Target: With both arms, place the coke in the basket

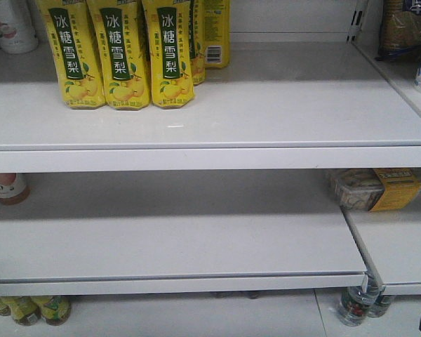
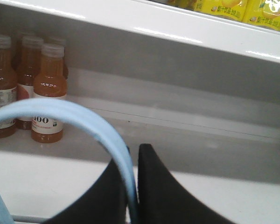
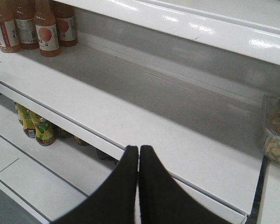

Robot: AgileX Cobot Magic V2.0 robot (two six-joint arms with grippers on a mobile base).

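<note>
While the left black wedge gripper (image 2: pixel 133 186) pinched the pale blue plastic hoop handle (image 2: pixel 79 116), the empty right gripper (image 3: pixel 138 182), fully closed, should open before seeking the unseen coke.

Yellow bottles (image 1: pixel 119 53) read "冰糖雪梨" in white on green; an orange juice bottle (image 2: pixel 47 95) shows "100".
</note>
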